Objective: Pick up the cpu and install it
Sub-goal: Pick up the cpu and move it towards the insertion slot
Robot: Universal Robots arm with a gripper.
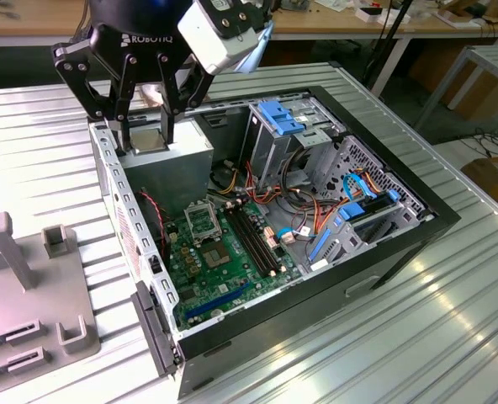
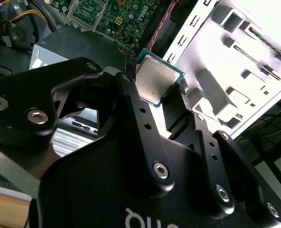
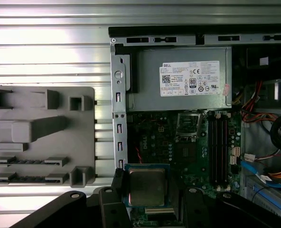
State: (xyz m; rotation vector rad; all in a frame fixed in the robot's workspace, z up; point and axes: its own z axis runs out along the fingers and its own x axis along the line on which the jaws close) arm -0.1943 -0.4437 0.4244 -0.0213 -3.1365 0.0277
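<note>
My gripper [image 1: 145,145] hangs over the back left corner of the open computer case [image 1: 417,202], above the power supply. It is shut on the cpu [image 1: 151,140], a square chip with a metal lid and green edge, held flat between the fingers. In both wrist views the cpu [image 2: 154,80] [image 3: 146,186] sits gripped by two opposite edges between the black fingers [image 2: 129,95]. The empty cpu socket [image 1: 200,220] [image 3: 189,122] lies on the green motherboard [image 1: 232,273], lower in the case and toward the exterior view's right of the gripper.
A grey power supply [image 3: 183,78] sits beside the socket. Memory slots [image 1: 253,240], loose cables [image 1: 316,210] and blue-tabbed drive cages [image 1: 281,118] fill the case's right part. A grey fixture plate [image 1: 30,295] lies left of the case on the slatted metal table [image 1: 400,337].
</note>
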